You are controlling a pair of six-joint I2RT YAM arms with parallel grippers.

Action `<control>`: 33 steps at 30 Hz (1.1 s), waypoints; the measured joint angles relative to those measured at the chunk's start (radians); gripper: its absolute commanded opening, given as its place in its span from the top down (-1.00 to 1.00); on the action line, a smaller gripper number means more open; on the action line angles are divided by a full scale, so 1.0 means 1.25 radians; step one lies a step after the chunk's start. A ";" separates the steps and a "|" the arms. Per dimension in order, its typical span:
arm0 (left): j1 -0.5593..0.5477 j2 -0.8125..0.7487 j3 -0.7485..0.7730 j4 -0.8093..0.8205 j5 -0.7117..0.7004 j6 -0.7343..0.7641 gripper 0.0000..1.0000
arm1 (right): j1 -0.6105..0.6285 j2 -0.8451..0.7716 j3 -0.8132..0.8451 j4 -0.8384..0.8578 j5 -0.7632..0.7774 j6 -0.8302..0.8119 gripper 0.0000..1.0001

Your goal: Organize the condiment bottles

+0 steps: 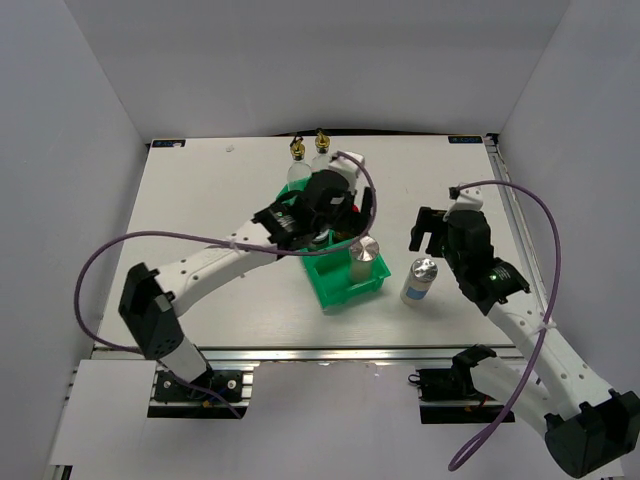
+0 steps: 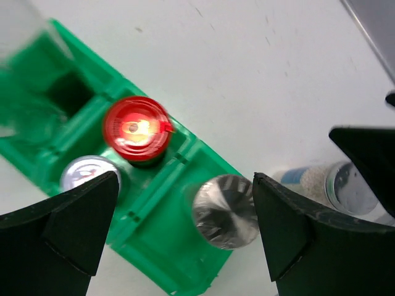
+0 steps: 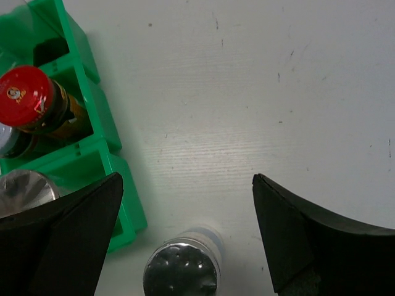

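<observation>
The red-lidded jar (image 2: 137,127) stands in the green tray's (image 2: 162,262) middle compartment, just beside a pale-lidded jar (image 2: 86,173). A silver-lidded shaker (image 2: 225,210) occupies the tray's near compartment. A second shaker (image 3: 182,269) stands on the table (image 3: 259,92) just right of the tray. Two gold-capped bottles (image 1: 322,145) stand at the tray's far end; I cannot tell whether they are inside it. The left gripper (image 2: 185,179) hovers above the tray, jaws wide and empty. The right gripper (image 3: 187,179) hangs right of the tray above the second shaker, jaws also wide and empty.
</observation>
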 measured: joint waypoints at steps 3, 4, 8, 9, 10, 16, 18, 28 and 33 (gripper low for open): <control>0.048 -0.087 -0.049 0.031 -0.016 -0.008 -0.96 | 0.000 0.024 0.019 -0.045 -0.021 0.003 -0.79; 0.072 -0.124 -0.076 0.043 -0.020 -0.012 -0.96 | 0.002 0.033 0.025 -0.064 -0.026 0.005 -0.79; 0.198 -0.263 -0.185 0.090 -0.036 -0.044 -0.96 | 0.022 0.067 0.045 -0.139 -0.032 0.018 -0.79; 0.228 -0.290 -0.211 0.096 -0.043 -0.053 -0.96 | 0.028 0.072 0.046 -0.153 -0.034 0.020 -0.79; 0.263 -0.314 -0.239 0.104 -0.055 -0.063 -0.96 | 0.034 0.077 0.047 -0.169 -0.037 0.022 -0.79; 0.479 -0.361 -0.376 0.120 -0.063 -0.135 -0.96 | 0.065 0.089 0.047 -0.259 -0.040 0.042 -0.79; 0.556 -0.354 -0.414 0.121 -0.043 -0.161 -0.96 | 0.071 0.094 0.047 -0.285 -0.040 0.049 -0.77; 0.675 -0.344 -0.494 0.132 0.030 -0.204 -0.96 | 0.083 0.117 0.057 -0.333 -0.020 0.091 -0.45; 0.675 -0.358 -0.501 0.138 0.031 -0.203 -0.96 | 0.084 0.127 0.064 -0.335 -0.021 0.104 0.11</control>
